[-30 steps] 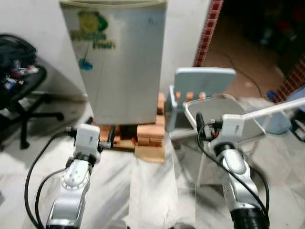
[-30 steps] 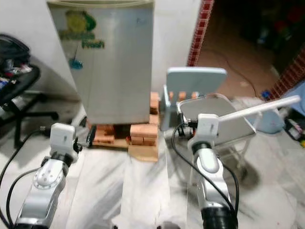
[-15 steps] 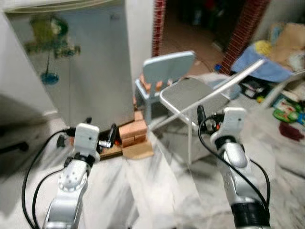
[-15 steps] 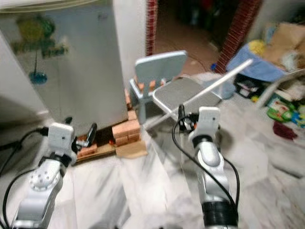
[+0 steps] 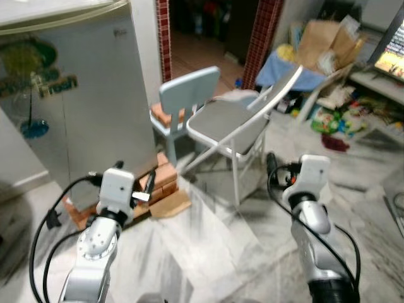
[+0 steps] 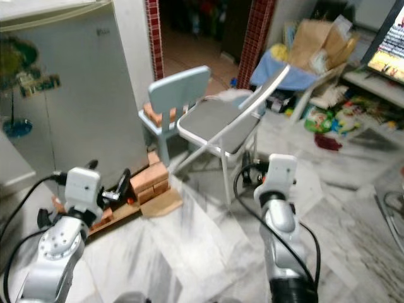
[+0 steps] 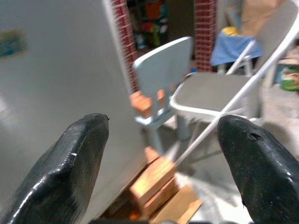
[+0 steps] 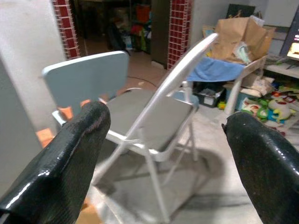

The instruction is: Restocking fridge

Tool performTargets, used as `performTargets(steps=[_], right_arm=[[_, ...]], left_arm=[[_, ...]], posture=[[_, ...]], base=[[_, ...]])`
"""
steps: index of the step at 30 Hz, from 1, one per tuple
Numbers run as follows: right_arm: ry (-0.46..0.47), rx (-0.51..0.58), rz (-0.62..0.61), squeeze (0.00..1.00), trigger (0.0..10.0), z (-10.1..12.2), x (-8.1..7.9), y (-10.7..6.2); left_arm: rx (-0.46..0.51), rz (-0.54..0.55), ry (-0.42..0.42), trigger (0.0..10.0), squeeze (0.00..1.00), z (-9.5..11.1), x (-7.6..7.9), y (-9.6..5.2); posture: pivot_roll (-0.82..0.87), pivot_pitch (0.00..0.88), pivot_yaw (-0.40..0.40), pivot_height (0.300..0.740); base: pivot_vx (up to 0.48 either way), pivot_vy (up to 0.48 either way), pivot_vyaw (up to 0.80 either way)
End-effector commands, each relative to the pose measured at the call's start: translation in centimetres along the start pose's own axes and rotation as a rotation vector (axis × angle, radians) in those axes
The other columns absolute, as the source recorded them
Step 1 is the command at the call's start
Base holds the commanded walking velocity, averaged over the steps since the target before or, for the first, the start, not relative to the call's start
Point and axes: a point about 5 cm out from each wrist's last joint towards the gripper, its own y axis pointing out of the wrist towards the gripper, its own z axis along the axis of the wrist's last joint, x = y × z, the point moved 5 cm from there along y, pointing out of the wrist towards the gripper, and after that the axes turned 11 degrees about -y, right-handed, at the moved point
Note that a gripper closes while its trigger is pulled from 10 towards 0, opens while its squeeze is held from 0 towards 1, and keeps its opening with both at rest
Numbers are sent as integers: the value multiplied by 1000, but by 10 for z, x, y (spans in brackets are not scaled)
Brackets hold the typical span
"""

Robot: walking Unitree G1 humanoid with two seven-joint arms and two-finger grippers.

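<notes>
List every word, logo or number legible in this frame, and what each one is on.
"Fresh": green lettering on the fridge door, the end of a graphic; the word before it is too blurred to read.
Small logo near the fridge door's top corner: too small to read.
Lit screen at the far right: text unreadable.

The closed fridge [image 5: 69, 95] stands at 10 to 11 o'clock, its door shut flat, with bricks [image 5: 165, 178] and a board [image 5: 170, 205] stacked at its foot at 11. At 12 a pale blue small chair [image 5: 186, 101] and a grey folding chair [image 5: 230, 123] stand close together, blocking the way toward the doorway [image 5: 202, 25]. Clutter of bags and toys [image 5: 328, 82] fills 1 to 2 o'clock. Bare marble floor [image 5: 214, 252] lies open between the arms, from 6 up toward the chair legs.
</notes>
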Motion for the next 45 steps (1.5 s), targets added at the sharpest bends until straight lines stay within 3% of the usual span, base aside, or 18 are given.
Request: performTargets(steps=[1,5,14,20,45], right_arm=[[-21,40,26,0,10000,12,-2,3],[-40,23,20,0,10000,7,4,3],[-35,49,45,0,10000,16,-9,7],[-32,50,51,0,10000,15,-9,6],[-38,67,83,0,10000,22,-17,17]], left_arm=[[5,27,15,10000,0,3,-7,-2],[1,43,17,10000,0,2,-10,-2],[6,53,23,10000,0,3,-6,-2],[20,131,6,10000,0,7,-25,-3],[-9,143,-31,10000,0,5,-22,-6]], posture=[[97,0,-17,740],[102,0,-18,740],[98,0,-11,740],[94,0,-10,740],[113,17,-20,740]], base=[[0,458,0],[0,465,0],[0,474,-800],[0,464,-196],[0,470,-124]])
